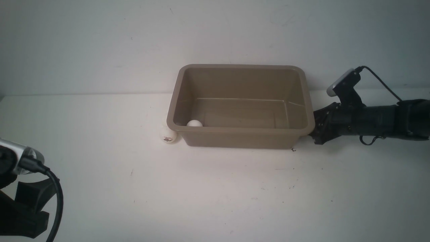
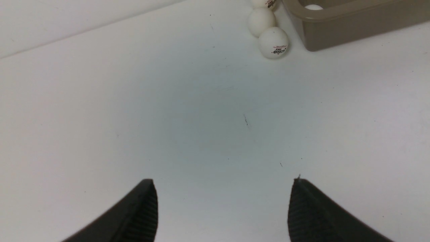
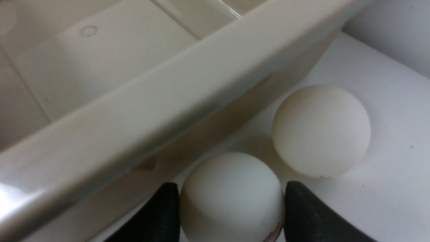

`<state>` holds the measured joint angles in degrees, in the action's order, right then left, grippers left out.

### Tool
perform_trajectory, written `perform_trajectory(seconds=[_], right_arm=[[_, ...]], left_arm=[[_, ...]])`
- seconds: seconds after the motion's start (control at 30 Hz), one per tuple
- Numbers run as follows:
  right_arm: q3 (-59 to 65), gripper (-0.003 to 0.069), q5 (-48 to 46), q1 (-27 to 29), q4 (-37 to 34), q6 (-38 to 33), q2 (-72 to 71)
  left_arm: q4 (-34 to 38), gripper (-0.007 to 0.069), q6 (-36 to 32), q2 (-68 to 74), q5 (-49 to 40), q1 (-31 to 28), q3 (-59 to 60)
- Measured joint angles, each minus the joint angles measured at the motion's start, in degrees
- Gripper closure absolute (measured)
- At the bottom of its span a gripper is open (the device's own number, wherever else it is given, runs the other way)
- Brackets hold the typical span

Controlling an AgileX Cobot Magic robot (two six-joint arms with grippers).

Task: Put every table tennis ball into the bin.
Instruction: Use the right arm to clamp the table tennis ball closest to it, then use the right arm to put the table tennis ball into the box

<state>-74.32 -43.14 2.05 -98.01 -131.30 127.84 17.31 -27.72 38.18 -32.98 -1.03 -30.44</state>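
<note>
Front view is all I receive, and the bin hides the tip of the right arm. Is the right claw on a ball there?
Observer: Yes. The right claw is closed on one ball beside the outer wall of the bin.
Operator: Any other ball near it?
Observer: A second ball lies right next to it, not gripped.
Operator: At the bin's left end I see one ball only.
Observer: Three sit in a row there: near ball, middle ball, far ball.

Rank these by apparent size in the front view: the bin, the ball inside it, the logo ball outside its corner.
1. The bin, by far.
2-3, unranked: the logo ball and the ball inside look alike; the bin's wall half hides the latter.
</note>
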Motion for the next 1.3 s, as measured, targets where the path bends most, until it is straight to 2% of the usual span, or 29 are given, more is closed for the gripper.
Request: perform_trajectory(seconds=[0.5,0.8,0.93,1.03,1.1,1.2,1.3], right_arm=[[0.00,0.0296,-0.08,0.41,1.59,0.68,-1.35],[0.00,0.0296,-1.13,6.63,9.82,8.32,-8.01],[0.00,0.0296,-9.20,9.13,12.09,10.95,-9.84],[0.00,0.0296,-15.99,8.57,11.31,11.18,-10.33],[0.00,0.0296,-20.75,6.24,9.50,11.37,-10.60],[0.00,0.0296,-20.78,2.95,7.45,11.10,-10.65],[0.00,0.0296,-16.37,-0.24,5.25,10.91,-10.65]], left_arm=[[0.00,0.0157,0.00,0.00,0.00,0.00,0.00],[0.00,0.0157,0.00,0.00,0.00,0.00,0.00],[0.00,0.0157,0.00,0.00,0.00,0.00,0.00],[0.00,0.0157,0.00,0.00,0.00,0.00,0.00],[0.00,0.0157,0.00,0.00,0.00,0.00,0.00],[0.00,0.0157,0.00,0.00,0.00,0.00,0.00],[0.00,0.0157,0.00,0.00,0.00,0.00,0.00]])
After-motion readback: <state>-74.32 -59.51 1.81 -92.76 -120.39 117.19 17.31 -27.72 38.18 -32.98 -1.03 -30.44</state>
